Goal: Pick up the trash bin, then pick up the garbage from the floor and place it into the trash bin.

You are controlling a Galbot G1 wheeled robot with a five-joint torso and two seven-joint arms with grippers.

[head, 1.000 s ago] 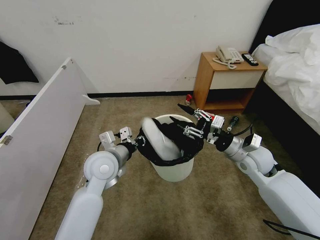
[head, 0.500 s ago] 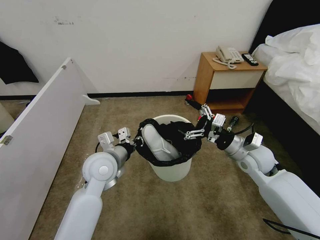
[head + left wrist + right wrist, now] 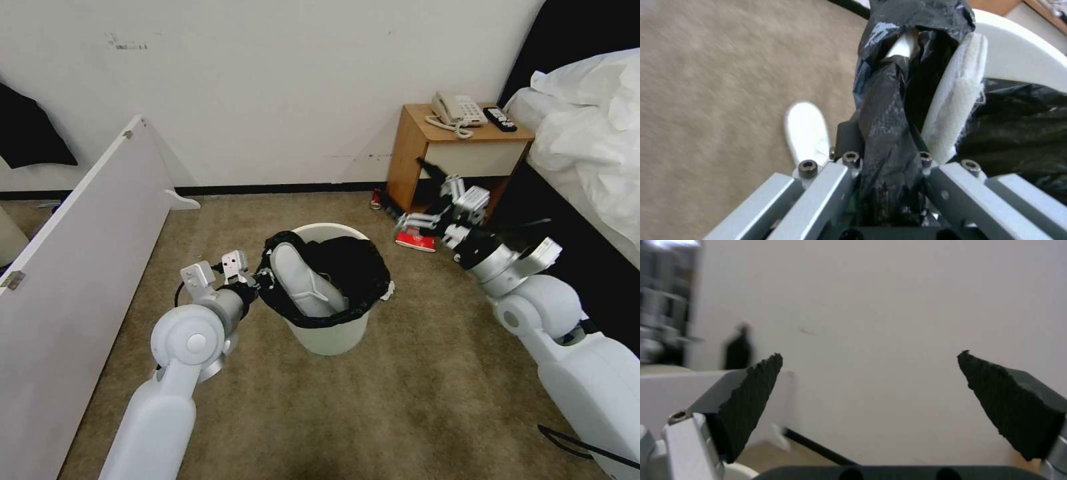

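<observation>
The trash bin (image 3: 327, 337) is a round white bucket with a black bag over its rim, standing on the carpet in mid view. My left gripper (image 3: 262, 280) is shut on the bag-covered near-left rim (image 3: 887, 156). A white slipper (image 3: 300, 280) leans inside the bin, against that side (image 3: 953, 116). My right gripper (image 3: 419, 195) hangs open and empty to the right of the bin, in front of the nightstand, facing the wall (image 3: 869, 386). On the floor below it lies a red packet (image 3: 416, 239), and a red can (image 3: 377, 198) stands by the nightstand's left corner.
A wooden nightstand (image 3: 407, 157) holds a beige telephone (image 3: 457, 110) and a black remote (image 3: 500, 119). A bed (image 3: 587, 133) fills the right side. A white board (image 3: 80, 253) leans along the left. A white oval piece (image 3: 806, 133) lies on the carpet beside the bin.
My right gripper has drawn back from over the bin towards the nightstand, still open. The slipper has settled into the bin. The bin and left gripper shifted slightly left.
</observation>
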